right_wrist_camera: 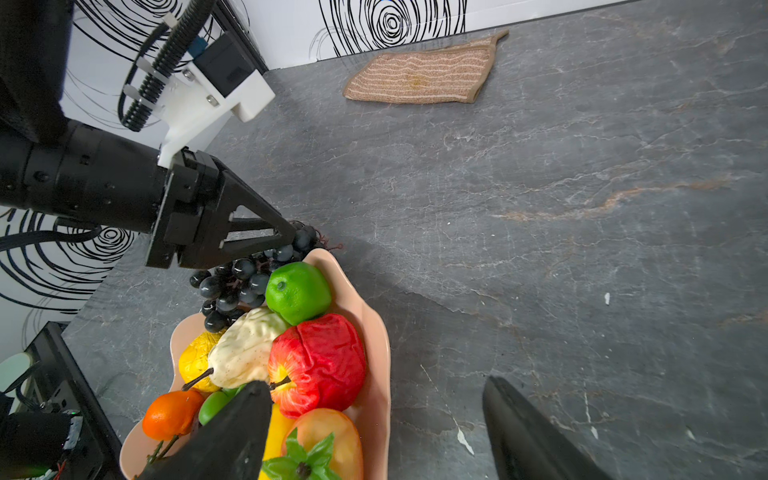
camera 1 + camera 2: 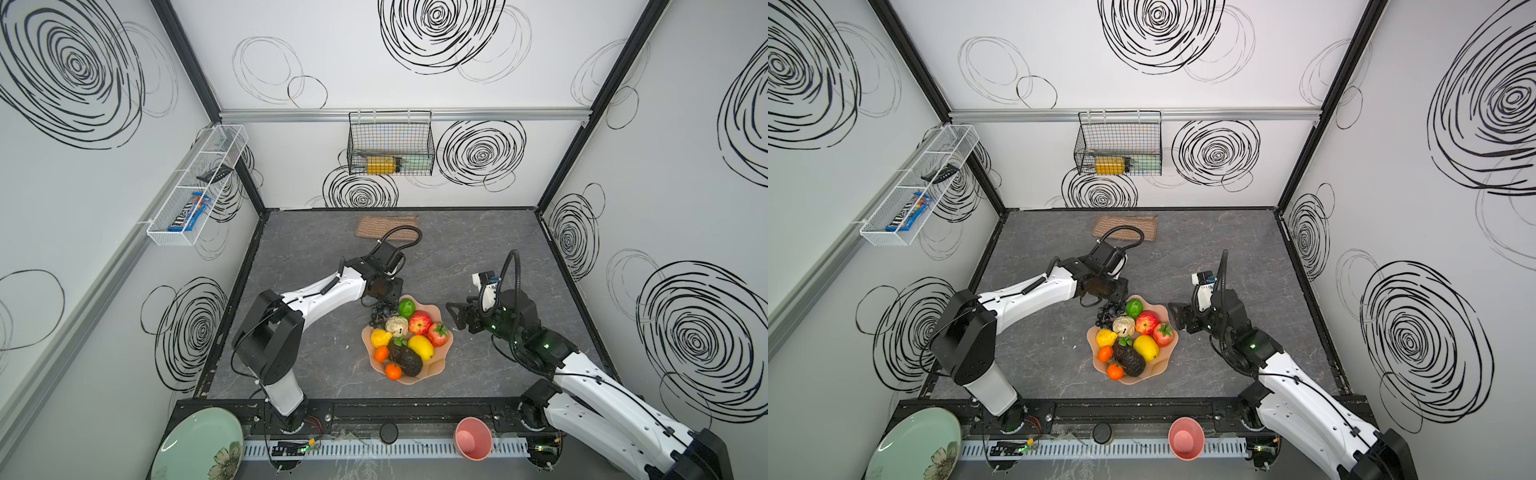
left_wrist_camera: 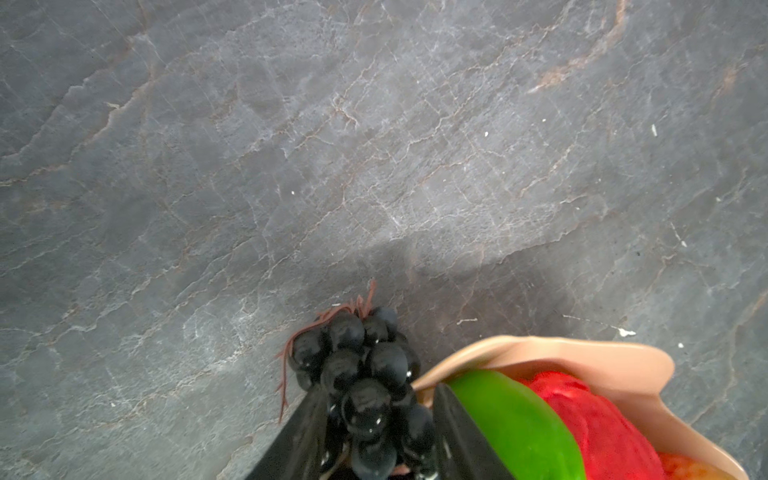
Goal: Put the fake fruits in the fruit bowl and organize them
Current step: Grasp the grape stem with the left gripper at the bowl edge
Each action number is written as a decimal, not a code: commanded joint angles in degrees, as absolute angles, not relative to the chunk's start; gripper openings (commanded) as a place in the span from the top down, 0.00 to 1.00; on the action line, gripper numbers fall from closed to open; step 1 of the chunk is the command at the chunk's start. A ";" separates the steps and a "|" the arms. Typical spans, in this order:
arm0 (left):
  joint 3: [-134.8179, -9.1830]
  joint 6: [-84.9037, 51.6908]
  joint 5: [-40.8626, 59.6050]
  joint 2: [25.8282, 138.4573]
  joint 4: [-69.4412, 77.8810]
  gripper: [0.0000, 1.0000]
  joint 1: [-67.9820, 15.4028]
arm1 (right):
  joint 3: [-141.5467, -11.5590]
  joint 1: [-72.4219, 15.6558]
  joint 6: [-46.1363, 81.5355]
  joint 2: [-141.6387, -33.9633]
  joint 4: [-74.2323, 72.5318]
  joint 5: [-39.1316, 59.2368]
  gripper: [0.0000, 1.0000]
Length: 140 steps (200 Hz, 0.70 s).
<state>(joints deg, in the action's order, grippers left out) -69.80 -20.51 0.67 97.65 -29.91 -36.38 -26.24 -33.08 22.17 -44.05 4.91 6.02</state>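
In both top views, a grey, veined stone-look tabletop floors a booth of white walls scrawled with black spirals. The left pincer hangs over the far lip of the fruit bowl, a wavy-edged peach-pink dish between the two arms. The black grape bunch lies right under its tips, partly over the rim. The right pincer, jaws apart and holding nothing, points at the bowl from just beside it. A tan woven mat lies well beyond the left pincer, by the back wall.

From the left wrist, the glossy, knobbly grape bunch fills the gap between the left pincer's two black fingers; whether they squeeze it or merely flank it cannot be told. A smooth green lime and a wrinkled red apple lie just beside one finger, inside the bowl.

From the right wrist, the right pincer gapes wide, one finger over the piled fruit, the other over bare tabletop. Ahead of it lie the apple, a dimpled cream pear, the lime and, farthest, the grape bunch under the left pincer
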 commanded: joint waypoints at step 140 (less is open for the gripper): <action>-69.04 -19.95 2.32 100.44 -29.42 0.26 -34.29 | -25.84 -32.87 21.62 -44.65 3.25 6.27 0.15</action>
